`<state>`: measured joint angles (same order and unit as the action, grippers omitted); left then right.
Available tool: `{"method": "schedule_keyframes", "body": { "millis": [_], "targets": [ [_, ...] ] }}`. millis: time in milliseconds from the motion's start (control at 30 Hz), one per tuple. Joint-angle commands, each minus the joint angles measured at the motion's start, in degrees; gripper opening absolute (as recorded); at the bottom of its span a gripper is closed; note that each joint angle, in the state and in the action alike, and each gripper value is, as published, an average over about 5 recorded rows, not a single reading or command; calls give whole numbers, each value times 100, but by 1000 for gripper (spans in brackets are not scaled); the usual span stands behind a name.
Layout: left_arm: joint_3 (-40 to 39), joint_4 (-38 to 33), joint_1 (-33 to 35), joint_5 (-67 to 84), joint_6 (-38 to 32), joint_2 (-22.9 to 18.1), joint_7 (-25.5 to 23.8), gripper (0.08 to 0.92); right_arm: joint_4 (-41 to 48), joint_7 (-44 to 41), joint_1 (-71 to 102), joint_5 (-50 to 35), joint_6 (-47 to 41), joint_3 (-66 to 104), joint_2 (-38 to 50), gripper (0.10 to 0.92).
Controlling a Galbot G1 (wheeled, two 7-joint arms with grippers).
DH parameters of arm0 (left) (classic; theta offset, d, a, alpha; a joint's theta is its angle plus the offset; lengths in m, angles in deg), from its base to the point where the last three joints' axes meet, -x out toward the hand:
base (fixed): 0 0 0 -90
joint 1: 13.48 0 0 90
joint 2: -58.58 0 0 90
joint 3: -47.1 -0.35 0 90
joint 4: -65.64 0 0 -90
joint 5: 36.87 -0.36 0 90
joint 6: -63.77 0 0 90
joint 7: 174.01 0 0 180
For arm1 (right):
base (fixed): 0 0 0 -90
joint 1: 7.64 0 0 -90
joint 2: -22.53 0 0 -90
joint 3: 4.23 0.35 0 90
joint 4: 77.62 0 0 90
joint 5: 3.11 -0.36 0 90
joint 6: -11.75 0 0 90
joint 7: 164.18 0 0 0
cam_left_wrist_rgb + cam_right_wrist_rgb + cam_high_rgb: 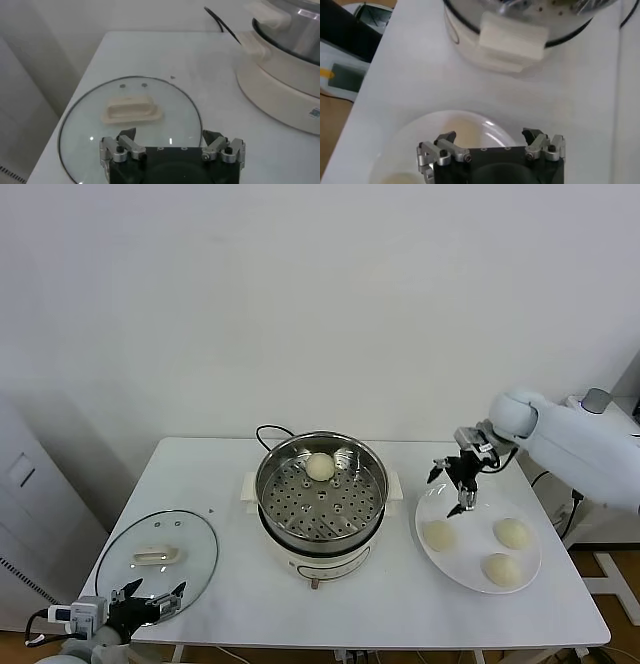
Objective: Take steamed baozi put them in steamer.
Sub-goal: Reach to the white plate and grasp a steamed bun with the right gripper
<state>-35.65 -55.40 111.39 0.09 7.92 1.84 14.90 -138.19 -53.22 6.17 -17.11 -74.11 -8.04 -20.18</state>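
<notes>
Sitting in the steamer (322, 496): one baozi (320, 466) (toward the back). Waiting on the white plate (478, 574): three more buns (512, 533). Hovering over the plate's far edge, jaws apart and empty: right gripper (455, 477). Idling beside the glass lid (160, 552), also open: left gripper (150, 602).

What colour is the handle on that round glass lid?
Cream, matching the cooker base; the glass lid's handle shows best in the left wrist view.
</notes>
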Motion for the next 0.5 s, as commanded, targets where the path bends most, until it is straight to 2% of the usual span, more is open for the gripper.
{"method": "schedule_keyframes", "body": {
  "millis": [33,500],
  "targets": [
    [-6,15,-4,0,-3,20,-3,823,-86,110,477,128,-232,48,126,823],
    [-20,35,-5,-3,3,45,5,823,268,198,956,485,-182,465,-125,823]
  ]
}}
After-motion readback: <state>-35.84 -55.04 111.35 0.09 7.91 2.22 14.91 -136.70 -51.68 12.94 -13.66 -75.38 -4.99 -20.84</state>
